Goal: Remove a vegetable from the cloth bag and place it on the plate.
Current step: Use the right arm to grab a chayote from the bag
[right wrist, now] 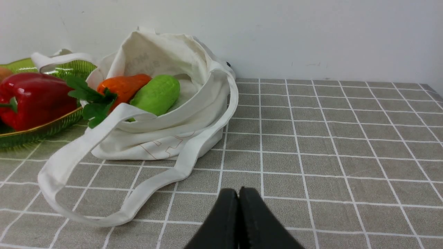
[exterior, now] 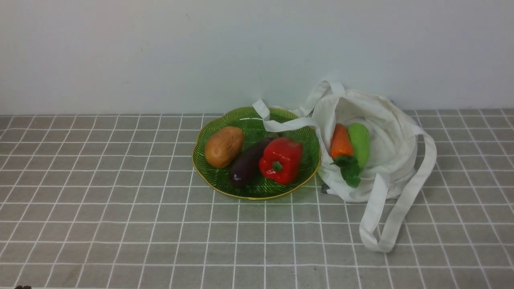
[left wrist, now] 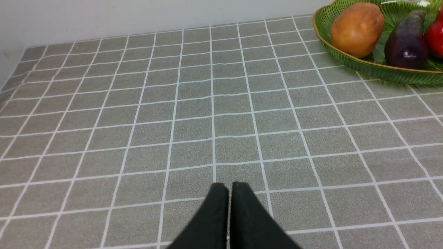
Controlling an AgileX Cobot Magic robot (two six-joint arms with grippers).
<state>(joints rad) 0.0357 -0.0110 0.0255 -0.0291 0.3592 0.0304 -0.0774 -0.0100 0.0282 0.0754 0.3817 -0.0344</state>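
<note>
Green veg (exterior: 359,143) noted in cloth bag (exterior: 391,120) mouth, touching carrot (exterior: 341,141), long axis front-to-back | R gripper (right wrist: 238,197) closed, empty, judged nearer | L gripper (left wrist: 229,190) closed, empty | plate (exterior: 257,195) adj. bag's left

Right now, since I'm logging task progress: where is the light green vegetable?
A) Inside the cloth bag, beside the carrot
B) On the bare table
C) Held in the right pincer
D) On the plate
A: the light green vegetable lies inside the open cloth bag, right beside the carrot.
</note>
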